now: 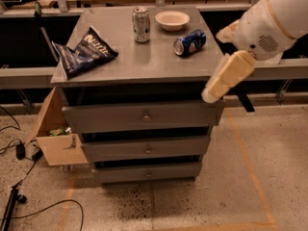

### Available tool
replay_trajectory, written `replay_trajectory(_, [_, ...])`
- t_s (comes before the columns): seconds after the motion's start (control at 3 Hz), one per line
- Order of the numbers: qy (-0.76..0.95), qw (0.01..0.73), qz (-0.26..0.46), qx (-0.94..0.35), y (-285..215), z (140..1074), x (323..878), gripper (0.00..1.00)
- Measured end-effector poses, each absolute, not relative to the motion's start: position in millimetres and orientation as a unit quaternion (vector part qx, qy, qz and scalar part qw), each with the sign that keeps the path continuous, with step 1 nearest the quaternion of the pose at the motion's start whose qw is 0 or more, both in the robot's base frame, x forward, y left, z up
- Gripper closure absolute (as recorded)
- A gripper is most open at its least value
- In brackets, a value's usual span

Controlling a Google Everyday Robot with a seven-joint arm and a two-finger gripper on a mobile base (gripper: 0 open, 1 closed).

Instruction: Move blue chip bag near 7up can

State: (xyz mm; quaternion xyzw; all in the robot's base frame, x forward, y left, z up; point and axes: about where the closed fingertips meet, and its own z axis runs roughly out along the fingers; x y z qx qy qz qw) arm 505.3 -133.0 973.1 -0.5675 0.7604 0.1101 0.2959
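The blue chip bag, dark navy foil with white lettering, lies crinkled at the left front of the grey cabinet top. The 7up can, silvery with a pull-tab top, stands upright at the back middle, apart from the bag. My gripper, cream-coloured on a white arm, hangs at the cabinet's right front corner, pointing down and left. It is far from the bag and holds nothing that I can see.
A blue can lies on its side right of the 7up can. A white bowl stands at the back. The cabinet has three shut drawers. An open cardboard box and cables lie on the floor at the left.
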Motion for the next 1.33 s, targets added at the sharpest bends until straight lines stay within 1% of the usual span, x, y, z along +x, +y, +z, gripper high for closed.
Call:
replay_trajectory(0.33, [0.723,0.376,0.222,-0.536,-51,981,532,0.0])
replay_trajectory(0.67, [0.695,0.425,0.273,-0.512,-7,1010,539,0.0])
replay_trajectory(1.33, [0.701,0.435,0.27,-0.497,-7,1006,540,0.0])
